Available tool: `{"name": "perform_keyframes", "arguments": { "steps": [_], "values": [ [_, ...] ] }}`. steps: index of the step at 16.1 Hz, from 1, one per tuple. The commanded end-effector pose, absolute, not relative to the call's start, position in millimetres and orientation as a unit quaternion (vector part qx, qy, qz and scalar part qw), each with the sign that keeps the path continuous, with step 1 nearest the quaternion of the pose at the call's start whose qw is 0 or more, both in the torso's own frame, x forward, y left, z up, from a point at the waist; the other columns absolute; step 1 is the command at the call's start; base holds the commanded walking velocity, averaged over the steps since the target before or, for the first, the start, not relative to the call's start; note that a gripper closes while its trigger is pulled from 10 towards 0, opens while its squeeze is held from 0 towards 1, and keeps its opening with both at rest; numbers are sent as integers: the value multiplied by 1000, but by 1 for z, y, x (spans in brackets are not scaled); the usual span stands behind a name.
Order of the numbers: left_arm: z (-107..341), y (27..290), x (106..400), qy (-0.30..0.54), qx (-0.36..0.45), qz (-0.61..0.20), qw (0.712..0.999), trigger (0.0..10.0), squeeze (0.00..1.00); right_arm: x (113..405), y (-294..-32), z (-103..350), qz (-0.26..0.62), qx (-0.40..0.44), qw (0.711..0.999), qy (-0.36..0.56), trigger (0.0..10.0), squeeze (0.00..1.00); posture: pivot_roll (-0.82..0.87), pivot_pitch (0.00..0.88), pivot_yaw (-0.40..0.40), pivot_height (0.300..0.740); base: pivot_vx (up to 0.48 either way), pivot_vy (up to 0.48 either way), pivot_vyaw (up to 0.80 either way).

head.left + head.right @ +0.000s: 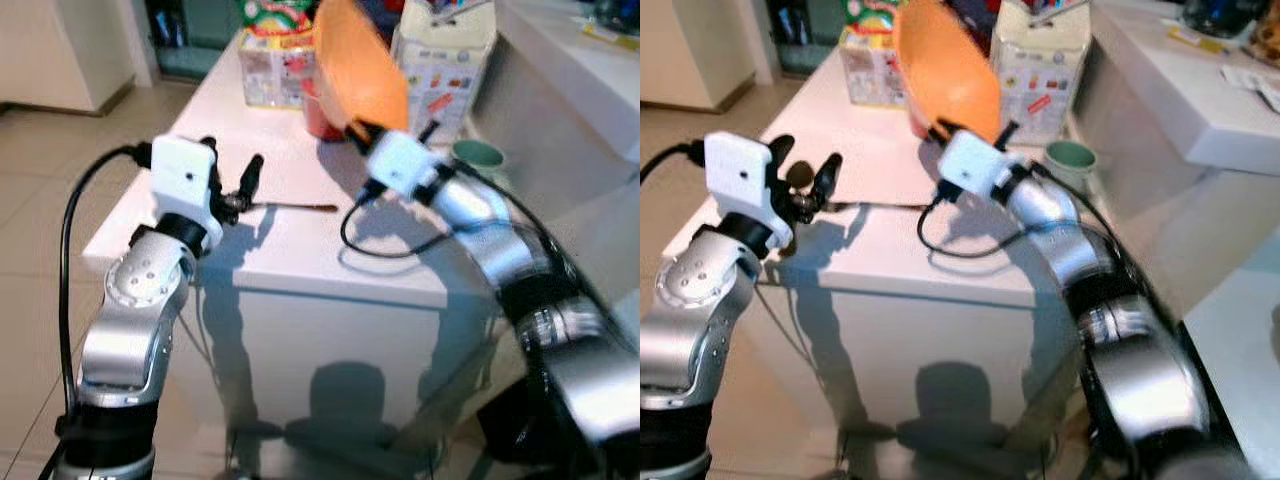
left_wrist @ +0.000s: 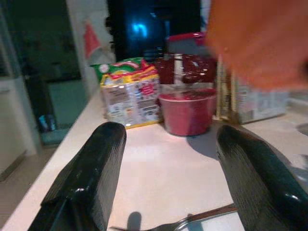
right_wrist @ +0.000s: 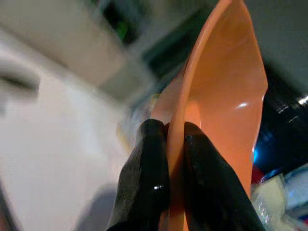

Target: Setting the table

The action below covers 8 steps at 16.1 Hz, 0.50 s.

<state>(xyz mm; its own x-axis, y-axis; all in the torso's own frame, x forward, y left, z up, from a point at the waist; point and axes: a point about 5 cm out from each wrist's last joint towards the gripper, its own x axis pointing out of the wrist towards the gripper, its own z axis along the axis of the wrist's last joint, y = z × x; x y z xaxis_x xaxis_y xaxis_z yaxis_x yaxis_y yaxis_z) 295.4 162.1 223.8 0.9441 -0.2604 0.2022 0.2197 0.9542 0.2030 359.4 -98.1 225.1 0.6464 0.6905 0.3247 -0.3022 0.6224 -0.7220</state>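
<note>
**Robot's got the plate in the air, fork already down**

So the right gripper [image 3: 175, 159] has its two black fingers pinched tight on the rim of an orange plate [image 1: 362, 62], one finger on each face. It's holding the plate up on edge, tilted, near the top middle of the head view, above the white table [image 1: 300, 245]. My guess is it grabs by the rim because that's the only way thin fingers get hold of a flat plate, and it'll have to tip it level before setting it down.

The left gripper [image 1: 232, 190] sits at the left-centre of the frame with its fingers spread wide and nothing between them. It hovers right over the tine end of a fork [image 1: 300, 207] lying flat on the table, near the front edge.

Behind all that, in the upper part of the frame, it's crowded: a red cup [image 2: 186, 111], a snack pack [image 2: 129, 94], a carton [image 1: 445, 62], and a green mug [image 1: 480, 155] off toward the right. The bare patch beside the fork looks like the obvious landing spot, though the right arm's dangling cable [image 1: 385, 245] droops across it.
</note>
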Motion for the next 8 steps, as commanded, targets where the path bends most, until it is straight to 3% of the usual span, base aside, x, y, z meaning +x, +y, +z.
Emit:
{"name": "perform_keyframes", "arguments": {
  "steps": [1,2,6,8],
  "values": [
    [226,160,293,-121,84,-126,981,10000,0,343,-102,244,274,-276,845,-366,0,0,54,0,-65,740,0,0,0],
    [223,158,290,-120,87,-129,981,10000,0,328,-102,244,260,-242,852,-384,10000,0,53,0,-63,740,0,0,0],
    [220,149,288,-112,96,-142,979,10000,0,299,-106,239,215,-117,897,-368,10000,0,53,0,-68,740,0,0,0],
    [219,144,289,-111,100,-148,978,10000,0,290,-106,233,216,-100,912,-333,10000,0,44,0,-67,740,-277,0,0]
  ]
}}
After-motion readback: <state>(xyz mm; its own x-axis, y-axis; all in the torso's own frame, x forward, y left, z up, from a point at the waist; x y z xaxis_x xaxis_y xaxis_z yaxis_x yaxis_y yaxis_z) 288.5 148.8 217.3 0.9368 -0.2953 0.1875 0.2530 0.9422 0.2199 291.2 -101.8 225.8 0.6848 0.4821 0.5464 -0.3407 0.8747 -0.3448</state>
